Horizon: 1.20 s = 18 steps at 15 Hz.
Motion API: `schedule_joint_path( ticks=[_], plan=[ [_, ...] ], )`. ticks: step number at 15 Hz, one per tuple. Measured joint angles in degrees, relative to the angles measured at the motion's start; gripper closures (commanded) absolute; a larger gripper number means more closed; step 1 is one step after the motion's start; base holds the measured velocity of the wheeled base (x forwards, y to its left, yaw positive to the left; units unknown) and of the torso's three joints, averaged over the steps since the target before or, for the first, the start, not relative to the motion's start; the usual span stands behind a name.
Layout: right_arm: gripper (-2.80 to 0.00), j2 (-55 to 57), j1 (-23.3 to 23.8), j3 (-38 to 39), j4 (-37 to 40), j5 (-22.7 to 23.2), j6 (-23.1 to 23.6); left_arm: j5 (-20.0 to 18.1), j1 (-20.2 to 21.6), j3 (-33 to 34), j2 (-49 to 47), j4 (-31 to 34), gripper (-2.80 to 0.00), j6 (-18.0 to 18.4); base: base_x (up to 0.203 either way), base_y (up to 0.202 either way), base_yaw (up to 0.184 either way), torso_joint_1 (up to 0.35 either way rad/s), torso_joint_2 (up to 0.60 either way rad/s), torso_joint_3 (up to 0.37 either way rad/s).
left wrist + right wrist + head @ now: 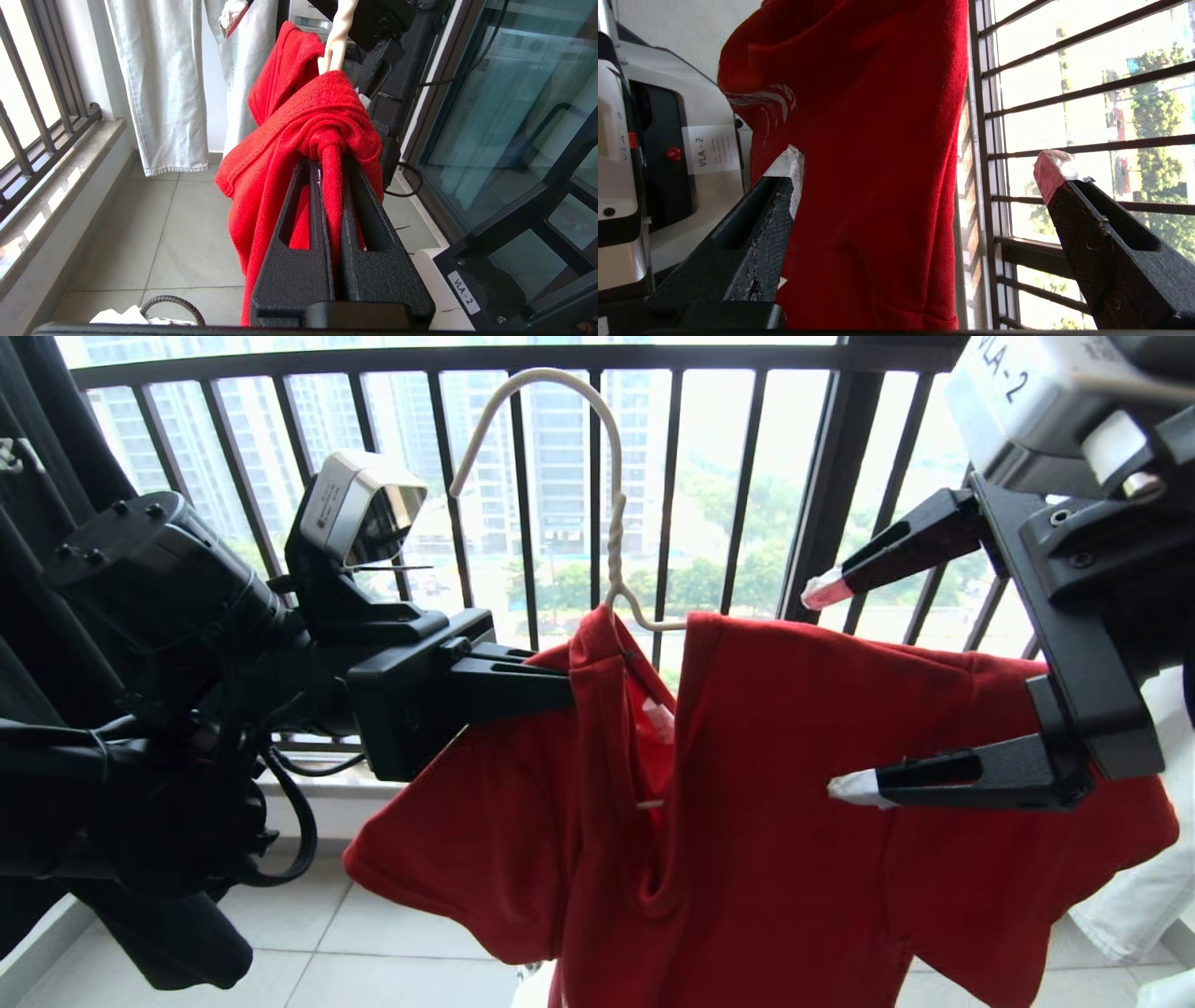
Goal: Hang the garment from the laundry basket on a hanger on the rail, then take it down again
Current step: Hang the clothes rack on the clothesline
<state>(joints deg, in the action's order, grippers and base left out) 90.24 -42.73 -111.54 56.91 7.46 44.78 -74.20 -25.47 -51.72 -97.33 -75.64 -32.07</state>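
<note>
Black barred window railing [523, 523] runs right across the far side of this balcony, pale tiled floor [373, 933] below it, towers and trees beyond, and open air between the bars and the work. Out in front hangs the red short-sleeved T-shirt [766, 821], draped on the thin white wire hanger [611, 523], whose long hook stands up free in front of the bars, caught on nothing in view. On the left, the left gripper [560, 686] comes in level and is clenched tight on the shirt's shoulder, just beside the collar; its wrist view shows a bunched fold of red cloth pinched between the two black fingers [369, 224]. On the right, the right gripper [831, 691] is spread wide and holding nothing: the upper tip [826, 590] is clear of the cloth against the bars, the lower tip [854, 788] lies in front of the shirt's body, so the shirt's right shoulder edge sits in its gap. Far right, pale grey-blue fabric [163, 84] hangs close beside the shirt. Dark fabric [56, 420] crowds the left edge.
</note>
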Motion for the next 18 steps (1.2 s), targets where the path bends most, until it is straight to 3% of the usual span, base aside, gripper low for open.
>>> schedule_joint_path(
  ticks=[3,7,13,18],
  plan=[
    [-2.8,0.8,-0.6,-0.3,-1.1,4.7,-3.6,0.0,0.1,0.5,-0.6,-4.1,0.0,-0.1,0.0,0.0,0.0,0.0,0.0,0.0],
    [-2.8,1.9,-0.7,-0.6,-5.2,9.5,-9.4,0.3,0.5,0.4,-1.1,-4.5,0.0,0.1,0.0,0.0,0.0,0.0,0.0,0.0],
    [-2.8,3.7,-0.8,-0.7,-9.3,12.0,-13.8,2.6,1.6,0.0,-2.5,-10.5,0.0,-0.1,0.0,0.0,0.0,0.0,0.0,0.0],
    [-2.8,4.6,-0.7,-0.7,-10.1,12.0,-15.3,2.6,2.1,0.0,-2.7,-10.9,0.0,0.2,0.0,0.0,0.0,0.0,0.0,0.0]
  ],
)
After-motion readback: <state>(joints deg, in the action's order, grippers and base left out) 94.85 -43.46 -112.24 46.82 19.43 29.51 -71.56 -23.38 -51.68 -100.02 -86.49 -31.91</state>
